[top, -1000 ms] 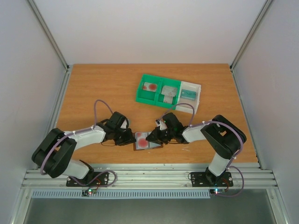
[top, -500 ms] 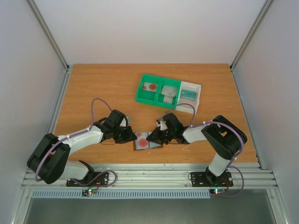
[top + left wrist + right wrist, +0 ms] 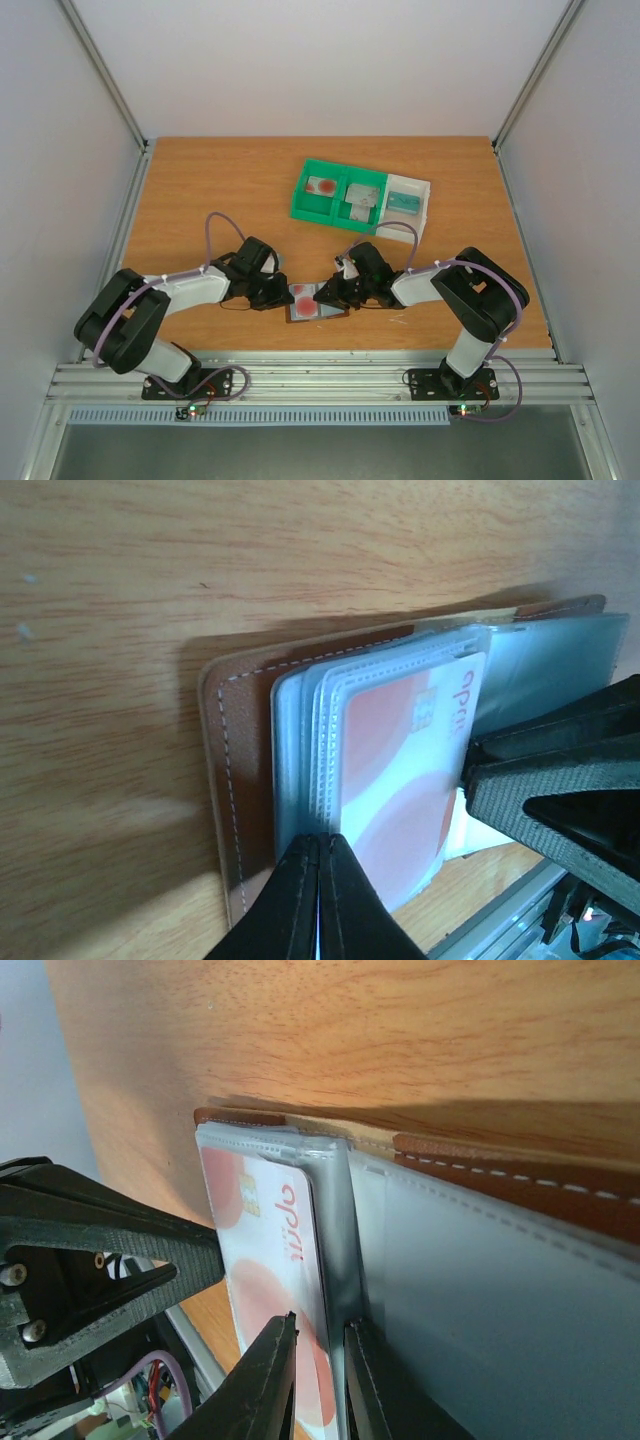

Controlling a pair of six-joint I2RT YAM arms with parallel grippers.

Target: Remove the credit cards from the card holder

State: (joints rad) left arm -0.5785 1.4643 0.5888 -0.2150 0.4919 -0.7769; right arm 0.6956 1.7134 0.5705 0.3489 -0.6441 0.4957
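Left wrist view has the left claw (image 3: 320, 852) pinched together at the exposed near edge of the card (image 3: 400, 770), the best hold on something likely stiff and slick, while the right claw (image 3: 320, 1322) is still partly open around a sleeve of the floppy card holder (image 3: 240, 780) on the desk (image 3: 200, 580).

Left wrist view: left claw (image 3: 320, 845) hides the near edge of the card holder (image 3: 240, 780); right claw (image 3: 472, 768) masks part of its far page.

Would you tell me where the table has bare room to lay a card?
The widest bare table lies left of the tray, toward the far-left corner; a narrower strip borders the tray's near side. The front middle is crowded, where the left gripper and right gripper meet at the card holder.
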